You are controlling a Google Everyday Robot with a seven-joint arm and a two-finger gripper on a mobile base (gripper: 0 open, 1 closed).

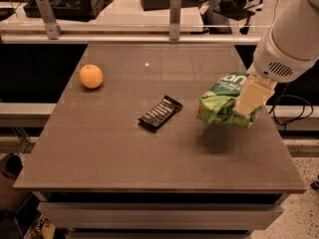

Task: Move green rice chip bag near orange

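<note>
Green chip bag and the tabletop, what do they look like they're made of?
The green rice chip bag, gripped by the gripper at right, looks like thin glossy plastic film: crumpled, shiny. The table looks like smooth brown laminate with a faint sheen, possibly coated wood.

Orange left on table, bar centre, claw gripping rice chip bag right

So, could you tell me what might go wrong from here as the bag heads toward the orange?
The pincer holds the green rice chip bag by one end, lifted above the table; the soft pouch could slip out. The black bar lies between bag and orange, so a low path may knock it. The round orange could roll if the bag bumps it.
</note>
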